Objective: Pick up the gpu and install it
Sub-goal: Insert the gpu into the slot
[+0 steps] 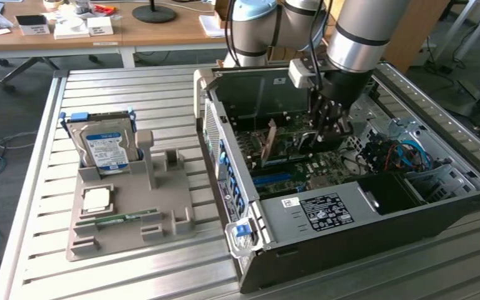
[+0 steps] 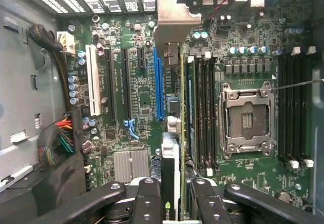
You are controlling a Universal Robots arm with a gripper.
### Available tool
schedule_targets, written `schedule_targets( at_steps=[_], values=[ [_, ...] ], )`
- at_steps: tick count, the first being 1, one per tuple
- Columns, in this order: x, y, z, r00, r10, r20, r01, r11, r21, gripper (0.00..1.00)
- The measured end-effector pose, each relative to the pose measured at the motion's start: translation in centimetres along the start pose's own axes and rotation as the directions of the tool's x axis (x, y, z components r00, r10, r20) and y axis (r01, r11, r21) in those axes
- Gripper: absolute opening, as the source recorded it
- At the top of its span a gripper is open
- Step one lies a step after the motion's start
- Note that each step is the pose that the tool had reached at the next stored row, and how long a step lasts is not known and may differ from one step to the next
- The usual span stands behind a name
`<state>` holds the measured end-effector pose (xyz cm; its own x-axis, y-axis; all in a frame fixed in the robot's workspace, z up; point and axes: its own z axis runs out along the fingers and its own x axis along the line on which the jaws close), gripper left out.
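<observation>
A: Holding anything, is it, that black two-fingered pincer (image 1: 327, 128)?

B: Yes. Its fingers (image 2: 147, 203) are closed to a narrow gap on the gpu (image 2: 170, 168), a thin dark circuit card with a silver metal end bracket. One finger presses each face. In the wrist view the card is seen edge-on.

A: And where is the card?

B: Inside the open black computer case (image 1: 390, 219), over the green motherboard (image 2: 147, 97). It runs lengthwise just beside the long blue expansion slot (image 2: 159, 82). The square silver processor socket (image 2: 246, 120) lies further off on its other side. The bracket end points at the case's vented rear wall.

A: Is it seated in a slot?

B: I cannot tell, because the card's lower edge is hidden behind the card itself.

A: What else is about?

B: Outside the case, on the slatted metal table (image 1: 123, 87), a grey plastic holder (image 1: 132, 206) carries a silver hard drive with a blue-white label (image 1: 107, 147) standing upright. A narrow green RAM stick (image 1: 127, 217) lies flat on the same holder. Both are well apart from the pincer.
</observation>
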<state>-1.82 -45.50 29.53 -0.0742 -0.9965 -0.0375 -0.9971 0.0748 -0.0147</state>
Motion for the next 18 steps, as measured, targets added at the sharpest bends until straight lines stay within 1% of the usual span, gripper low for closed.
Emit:
schedule_targets(
  at_steps=[6, 14, 18],
  values=[
    [0.61, 0.11, 0.44, 1.0, 0.0, 0.0, 0.0, 1.0, 0.0, 0.27],
    [0.63, 0.19, 0.57, 1.0, 0.0, -0.0001, 0.0, 1.0, 0.0001, 0.27],
    [0.67, 0.7, 0.6, 1.0, 0.0, -0.0001, 0.0, 1.0, 0.0, 0.27]
  ],
)
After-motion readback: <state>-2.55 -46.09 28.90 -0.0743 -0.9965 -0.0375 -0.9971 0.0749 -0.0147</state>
